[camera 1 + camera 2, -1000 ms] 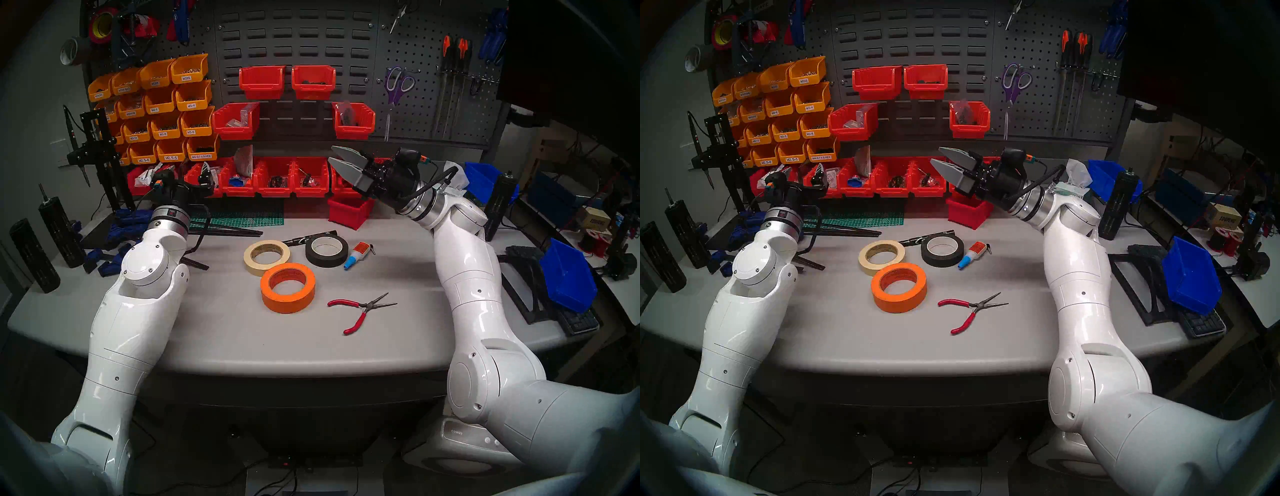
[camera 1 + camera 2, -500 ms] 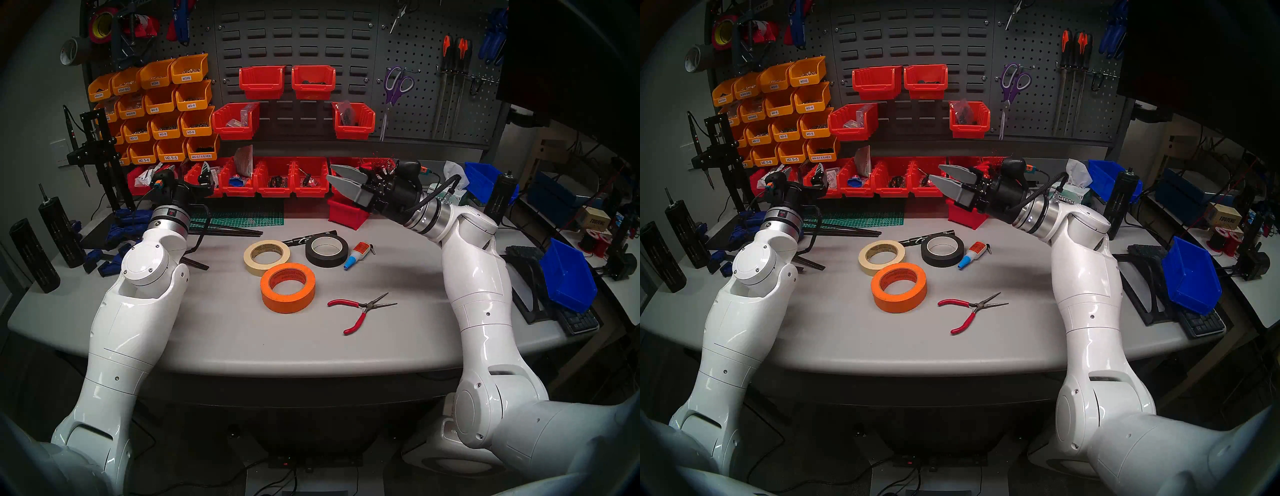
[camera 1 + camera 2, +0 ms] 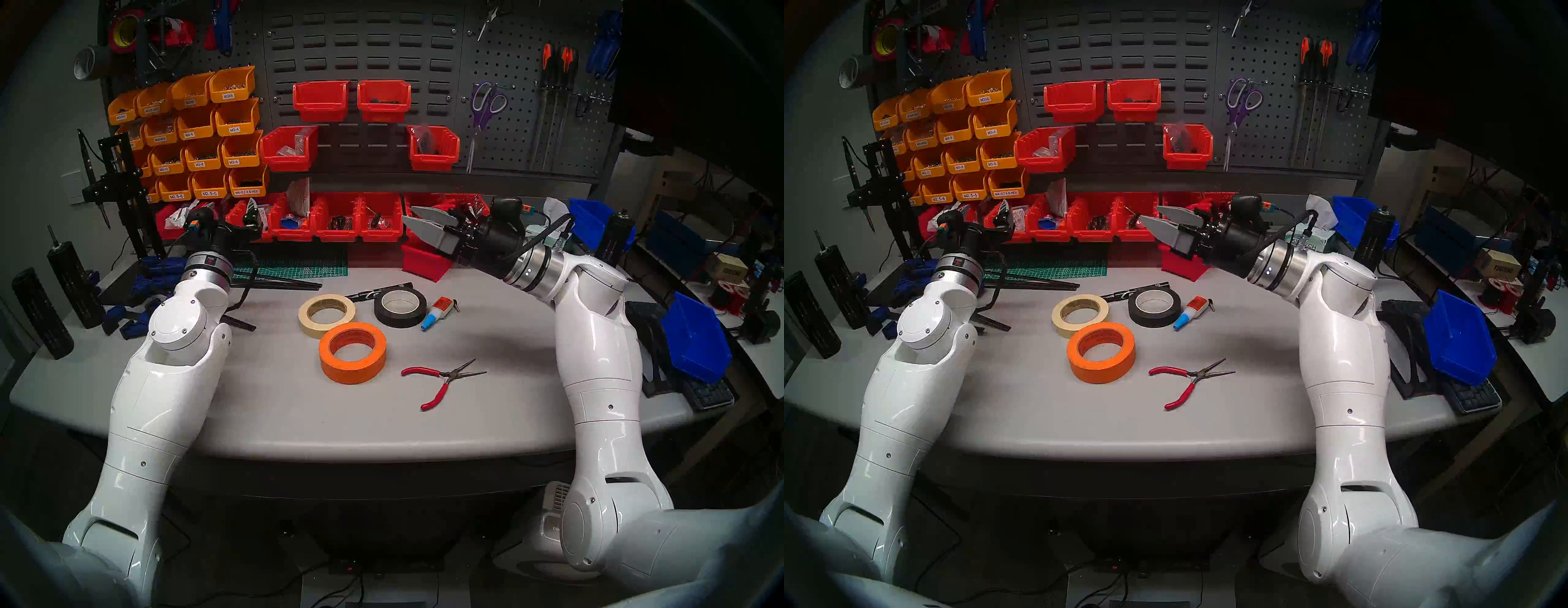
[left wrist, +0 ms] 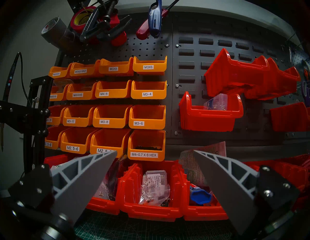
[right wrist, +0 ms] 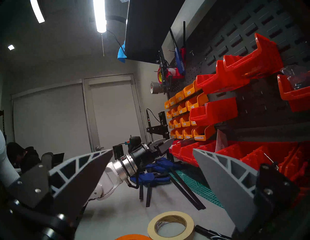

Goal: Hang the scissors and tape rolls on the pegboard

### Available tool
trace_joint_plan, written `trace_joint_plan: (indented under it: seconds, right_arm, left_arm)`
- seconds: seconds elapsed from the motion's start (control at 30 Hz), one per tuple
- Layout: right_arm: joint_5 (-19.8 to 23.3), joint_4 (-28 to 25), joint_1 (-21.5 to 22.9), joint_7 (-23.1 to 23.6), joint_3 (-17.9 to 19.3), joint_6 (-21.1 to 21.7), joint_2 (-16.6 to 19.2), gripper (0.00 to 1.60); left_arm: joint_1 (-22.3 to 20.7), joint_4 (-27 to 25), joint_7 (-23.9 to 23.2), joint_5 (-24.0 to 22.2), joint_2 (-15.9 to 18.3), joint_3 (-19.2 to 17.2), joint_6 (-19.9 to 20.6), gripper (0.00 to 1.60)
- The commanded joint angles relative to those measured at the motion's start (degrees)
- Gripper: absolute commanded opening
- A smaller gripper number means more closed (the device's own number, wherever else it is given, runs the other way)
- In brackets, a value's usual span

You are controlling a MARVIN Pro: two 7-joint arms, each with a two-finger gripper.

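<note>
While the left gripper (image 4: pixel 155 151) hangs at the left of the bench with its two grey ribbed fingers spread wide and nothing between them, it faces the rows of small labelled orange bins (image 3: pixel 199 127) and touches none. Left to right on the smooth grey table (image 3: pixel 271 407) lie three tape rolls, all flat: a cream masking roll (image 3: pixel 326 315) of matte paper, a wide orange roll (image 3: pixel 353 352) just in front of it, and a black roll with a white core (image 3: pixel 400 308) behind and to the right; the cream and orange rolls sit close, whether touching I cannot tell. A black marker (image 3: pixel 377 293) lies just behind the black roll, a small glue bottle with a blue cap (image 3: pixel 437 313) just beside it. One pair of red-handled needle-nose pliers (image 3: pixel 441 380) lies with its thin metal jaws parted, well apart from the rolls. Above the table's far edge the right gripper (image 3: pixel 409 214) points toward the left, fingers released and wide, empty, in front of the red bins (image 3: pixel 339 216) along the bench back. Farther right, on the dark grey perforated pegboard (image 3: pixel 513 140), one pair of purple-handled scissors (image 3: pixel 483 108) hangs from a hook by a finger loop, long silver blades pointing down. Two orange-and-black-handled tools (image 3: pixel 558 63) hang to the right of the scissors.
</note>
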Motion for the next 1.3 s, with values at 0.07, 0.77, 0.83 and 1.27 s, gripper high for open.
trace_joint_plan:
  seconds: [0.07,0.77,0.83,1.27]
  right_arm:
    - [0.87,-8.20,-2.51,-1.71,0.58,4.05,-0.57,1.60]
    - [1.34,-17.09,-7.03,-9.79,1.54,10.42,-2.00,1.60]
    - [1.43,-17.22,-7.09,-10.04,1.52,10.56,-2.00,1.60]
    - [0.37,-10.17,-5.09,-8.80,-3.43,6.83,-1.51,1.60]
  left_arm:
    - [-2.13,-1.78,-0.10,0.02,0.04,-0.52,-1.03,1.60]
    - [-2.17,-1.75,-0.11,0.03,0.00,-0.52,-1.23,1.60]
    - [-2.17,-1.75,-0.11,0.03,0.00,-0.52,-1.23,1.60]
    - [-2.16,-1.75,-0.11,0.03,0.01,-0.52,-1.22,1.60]
